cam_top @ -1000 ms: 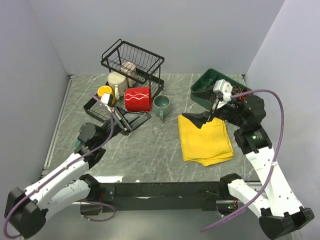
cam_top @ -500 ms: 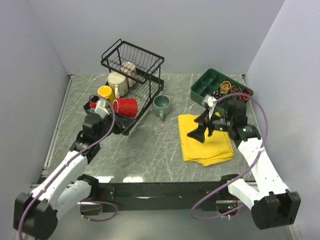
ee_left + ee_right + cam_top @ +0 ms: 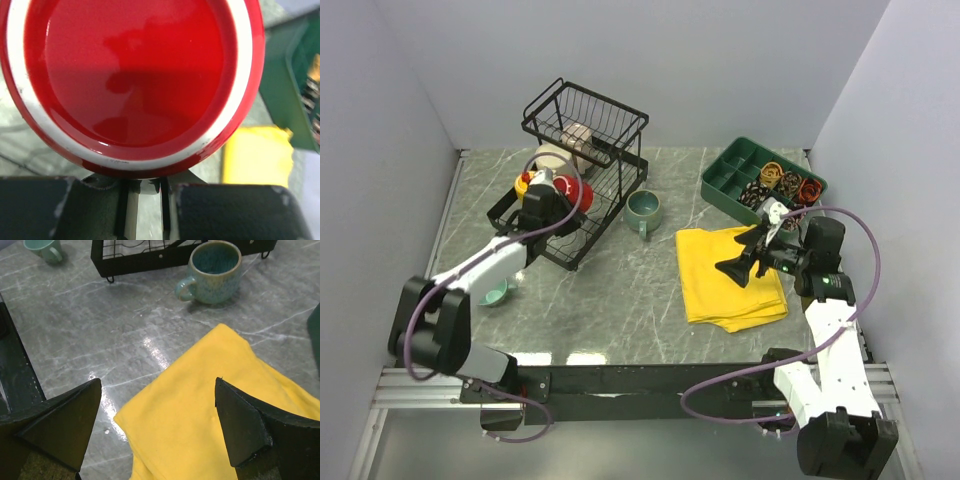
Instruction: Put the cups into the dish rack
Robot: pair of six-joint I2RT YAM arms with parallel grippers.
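The black wire dish rack (image 3: 610, 118) stands at the back left. Its lower tier holds a lilac-beige mug (image 3: 579, 136). A cream mug (image 3: 551, 157) and a yellow mug (image 3: 523, 183) sit in the lower tier. My left gripper (image 3: 548, 200) is shut on the red mug (image 3: 572, 190) and holds it on its side in the lower tier. The mug's base fills the left wrist view (image 3: 135, 75), just above the near-closed fingers (image 3: 90, 210). A teal mug (image 3: 643, 210) stands on the table right of the rack and also shows in the right wrist view (image 3: 215, 272). A green mug (image 3: 496, 294) stands by the left arm. My right gripper (image 3: 745, 262) is open and empty over a yellow cloth.
The folded yellow cloth (image 3: 732, 280) lies on the marble table (image 3: 620, 290) at the right. A green compartmented tray (image 3: 730, 178) with small items stands at the back right. Grey walls close in the table on three sides.
My left gripper has carried the red mug down and deeper into the rack's lower tier. My right arm has drawn back to the right over the cloth, still open.
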